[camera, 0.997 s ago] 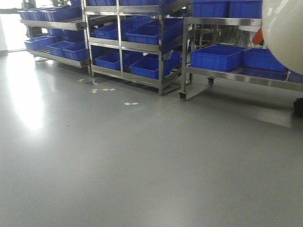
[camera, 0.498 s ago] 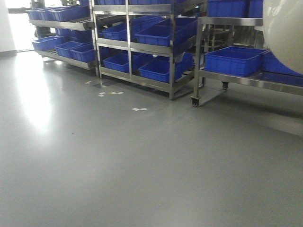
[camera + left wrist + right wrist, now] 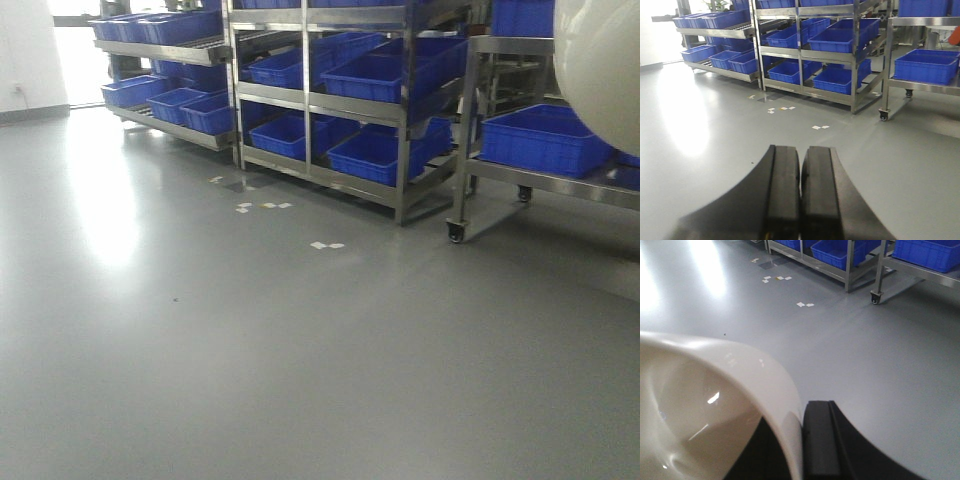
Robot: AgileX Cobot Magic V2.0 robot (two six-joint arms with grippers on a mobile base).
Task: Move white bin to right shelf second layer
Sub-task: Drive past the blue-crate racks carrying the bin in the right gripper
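Note the white bin point(image 3: 715, 405) carried clear of the smooth grey floor point(image 3: 300, 360), pinched at the thin rim wall by the right jaws; note the left jaws pressed together on nothing. Expect slip or swing: glossy, tapering cream plastic, gripped on one side only. Guard against striking the steel rack point(image 3: 404, 120) uprights or blue crates point(image 3: 375, 75), likely where the bulging tub blocks the front view. Cannot identify the target roller level from here.
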